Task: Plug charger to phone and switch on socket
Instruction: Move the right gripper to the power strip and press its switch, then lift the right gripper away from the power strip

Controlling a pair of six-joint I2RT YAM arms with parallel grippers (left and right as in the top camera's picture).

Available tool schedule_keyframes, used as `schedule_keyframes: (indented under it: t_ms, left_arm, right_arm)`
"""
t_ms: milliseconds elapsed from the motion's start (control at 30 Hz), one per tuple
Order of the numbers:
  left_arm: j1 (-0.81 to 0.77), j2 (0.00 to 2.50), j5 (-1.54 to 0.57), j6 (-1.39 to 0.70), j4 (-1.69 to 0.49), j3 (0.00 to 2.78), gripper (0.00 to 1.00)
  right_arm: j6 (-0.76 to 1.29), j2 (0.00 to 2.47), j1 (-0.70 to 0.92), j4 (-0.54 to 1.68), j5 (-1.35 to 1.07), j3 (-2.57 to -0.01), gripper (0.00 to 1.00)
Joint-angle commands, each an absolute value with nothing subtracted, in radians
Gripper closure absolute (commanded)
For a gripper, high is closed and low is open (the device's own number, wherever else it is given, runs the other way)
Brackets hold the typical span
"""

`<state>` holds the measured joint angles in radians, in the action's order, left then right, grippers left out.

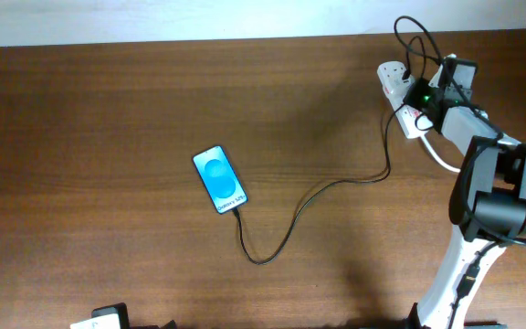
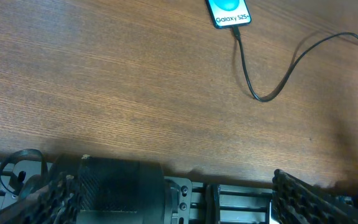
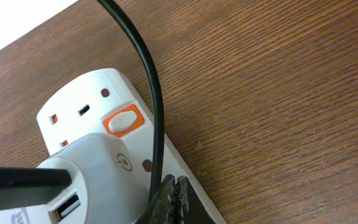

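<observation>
Charger, a long thin black cable (image 2: 263, 99): its free end sits in the near short edge of the slim, black-edged phone with a blue screen (image 1: 219, 178), so the plugging step looks done. The slack lies in a loose loop on the brown wooden table (image 1: 108, 110), then runs right and far to the white oblong socket strip (image 3: 120, 87). The loop lets the handset lie flat with no pull on the plug.

Phone: flat, screen up and lit, left of centre, well apart from both arms.

Socket: at the table's far right, with a grey plug adapter (image 3: 92, 162) seated in it. An orange-rimmed white rocker switch (image 3: 123, 120) lies just beside the adapter; whether it is on or off cannot be told.

Right gripper (image 3: 173, 198): over the socket on the near side of the switch, jaws closed into one blunt tip. The cable runs just beside it; whether it is nipped cannot be told. The closed tip probably serves to press the rocker.

Left gripper (image 2: 173, 186): at the near left edge, jaws spread wide, holding nothing. It is likely parked, as the remaining work lies on the right.
</observation>
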<state>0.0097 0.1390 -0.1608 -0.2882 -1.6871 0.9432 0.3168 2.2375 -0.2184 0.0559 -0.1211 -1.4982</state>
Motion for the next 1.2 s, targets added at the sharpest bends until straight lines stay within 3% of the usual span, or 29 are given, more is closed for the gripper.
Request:
schedule_keyframes:
  t_ms: [0,267,533,667,833,1000,1167]
  left_arm:
    - [0.016,0.136,-0.168,-0.298,-1.688,0.944,0.01]
    - [0.016,0.136,-0.168,-0.298,-1.688,0.944,0.01]
    - [0.016,0.136,-0.168,-0.298,-1.688,0.944,0.01]
    - [0.016,0.136,-0.168,-0.298,-1.688,0.944,0.01]
    - [0.016,0.136,-0.168,-0.298,-1.688,0.944,0.01]
    - [0.016,0.136,-0.168,-0.298,-1.688,0.944,0.01]
    - [0.016,0.136,-0.168,-0.298,-1.687,0.944,0.01]
  right_arm:
    - [0.323,2.278,-0.088,0.110,-0.273,-1.467,0.96]
    - [0.323,2.279,-0.007,0.162,-0.280,-1.467,0.96]
    - [0.455,2.276,0.019,0.281,-0.212,-1.468,0.96]
    - [0.480,2.185,-0.009,0.315,-0.095,-1.488,0.96]
    - [0.480,2.046,-0.146,0.628,0.338,-1.676,0.96]
    - [0.437,1.938,-0.251,0.714,0.303,-1.733,0.96]
    - [0.424,1.896,-0.256,0.773,0.282,-1.733,0.96]
